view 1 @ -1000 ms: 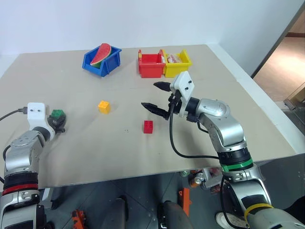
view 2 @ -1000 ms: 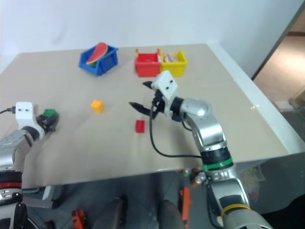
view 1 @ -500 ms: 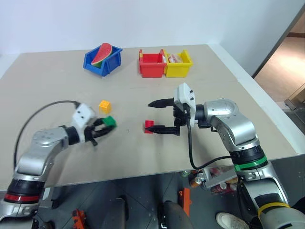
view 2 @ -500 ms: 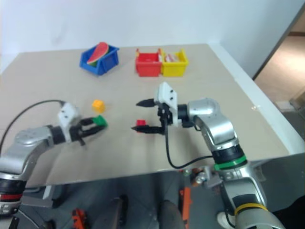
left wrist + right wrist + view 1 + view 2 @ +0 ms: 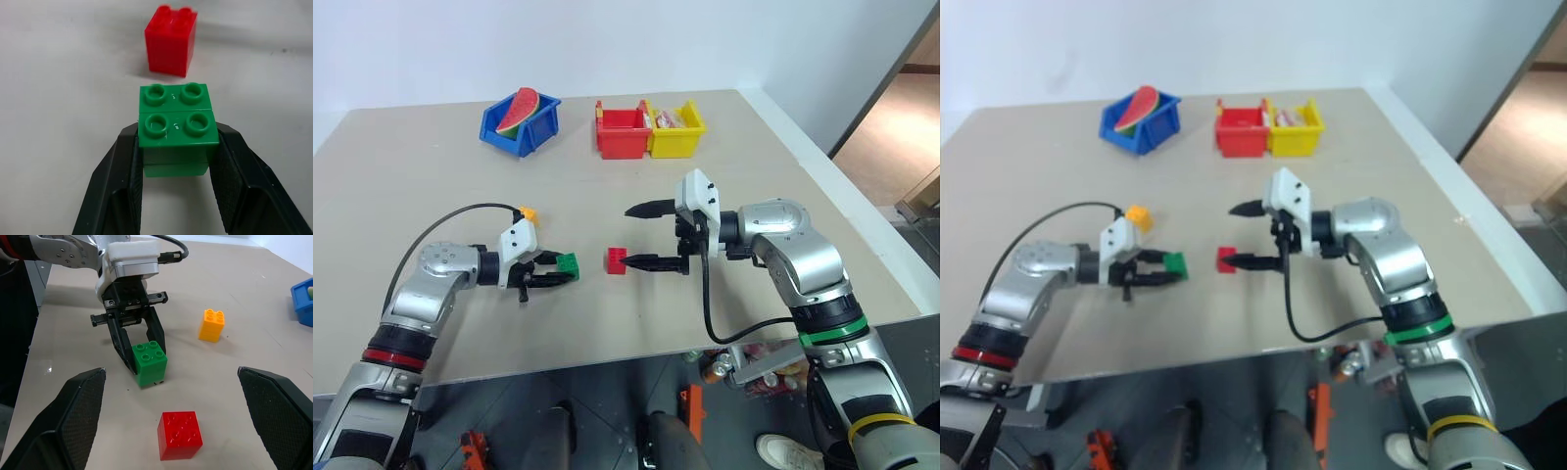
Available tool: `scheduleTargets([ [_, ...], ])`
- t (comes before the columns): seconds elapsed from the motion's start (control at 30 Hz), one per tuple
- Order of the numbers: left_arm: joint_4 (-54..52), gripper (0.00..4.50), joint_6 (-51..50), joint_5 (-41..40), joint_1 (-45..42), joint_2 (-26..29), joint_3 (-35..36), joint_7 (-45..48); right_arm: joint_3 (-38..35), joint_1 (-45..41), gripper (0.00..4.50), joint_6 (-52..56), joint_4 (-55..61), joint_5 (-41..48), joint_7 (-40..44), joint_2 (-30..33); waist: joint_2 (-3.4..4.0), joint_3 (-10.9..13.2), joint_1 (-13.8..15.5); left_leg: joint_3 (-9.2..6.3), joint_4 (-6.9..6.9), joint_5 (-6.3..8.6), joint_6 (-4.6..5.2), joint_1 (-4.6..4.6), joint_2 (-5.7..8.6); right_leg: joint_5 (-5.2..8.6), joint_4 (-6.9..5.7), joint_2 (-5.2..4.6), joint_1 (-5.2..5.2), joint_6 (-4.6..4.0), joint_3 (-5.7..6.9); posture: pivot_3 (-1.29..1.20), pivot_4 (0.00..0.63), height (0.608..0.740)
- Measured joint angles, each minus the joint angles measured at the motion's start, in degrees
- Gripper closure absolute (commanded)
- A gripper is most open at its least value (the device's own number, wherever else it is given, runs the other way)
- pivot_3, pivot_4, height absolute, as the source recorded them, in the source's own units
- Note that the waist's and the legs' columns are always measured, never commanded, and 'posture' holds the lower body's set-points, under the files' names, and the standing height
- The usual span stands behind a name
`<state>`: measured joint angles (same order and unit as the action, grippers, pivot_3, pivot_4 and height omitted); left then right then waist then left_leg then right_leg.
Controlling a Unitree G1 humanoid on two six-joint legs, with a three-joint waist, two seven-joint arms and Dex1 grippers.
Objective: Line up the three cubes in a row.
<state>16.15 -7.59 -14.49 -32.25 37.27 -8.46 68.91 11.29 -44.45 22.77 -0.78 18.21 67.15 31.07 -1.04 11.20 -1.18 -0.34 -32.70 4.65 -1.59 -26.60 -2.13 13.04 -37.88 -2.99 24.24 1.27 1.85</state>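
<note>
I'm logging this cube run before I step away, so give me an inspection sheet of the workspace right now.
Surface: beige table, flat, no spills seen.
Job's things: green cube held beside the red cube, a small gap between them; orange-yellow cube sits apart, behind the left arm. Row not yet formed.
Clutter: blue bin holding a watermelon slice; red bin and yellow bin side by side at the far edge.
Grippers: left gripper shut on the green cube; right gripper with jaws wide open, near the red cube, holding nothing.
Cables: black cable looping over the left arm; another black cable hanging under the right forearm.
Surroundings: white wall behind the table.
</note>
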Motion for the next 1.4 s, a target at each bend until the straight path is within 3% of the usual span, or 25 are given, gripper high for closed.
scheduleTargets([
  [0.23,3.20,3.19,3.54,0.56,-1.14,-2.85,0.00,1.56,0.01,-0.01,0.00,0.32,0.00,0.09,0.14,0.04,0.00,0.00,0.01,0.00,-0.08,0.00,0.00,-0.03,-0.01,-0.03,0.00,0.01,-0.01,0.03,0.00,0.00,0.150,0.740],
  [1.37,14.01,3.19,11.26,5.70,-6.80,-6.03,-0.76,4.38,0.25,0.28,0.00,-0.45,-0.62,-1.14,1.36,0.15,0.00,0.00,0.05,0.01,-0.63,0.05,0.00,-0.08,-0.09,-0.26,-0.01,0.02,-0.17,0.13,0.01,0.00,0.150,0.740],
  [1.4,14.24,2.69,11.26,5.71,-6.96,-6.03,-0.76,4.54,0.25,0.38,0.00,-0.45,-0.62,-1.16,1.33,0.16,0.00,0.00,0.05,0.00,-0.63,0.05,0.00,-0.08,-0.10,-0.28,-0.01,0.02,-0.16,0.11,0.01,0.00,0.150,0.740],
])
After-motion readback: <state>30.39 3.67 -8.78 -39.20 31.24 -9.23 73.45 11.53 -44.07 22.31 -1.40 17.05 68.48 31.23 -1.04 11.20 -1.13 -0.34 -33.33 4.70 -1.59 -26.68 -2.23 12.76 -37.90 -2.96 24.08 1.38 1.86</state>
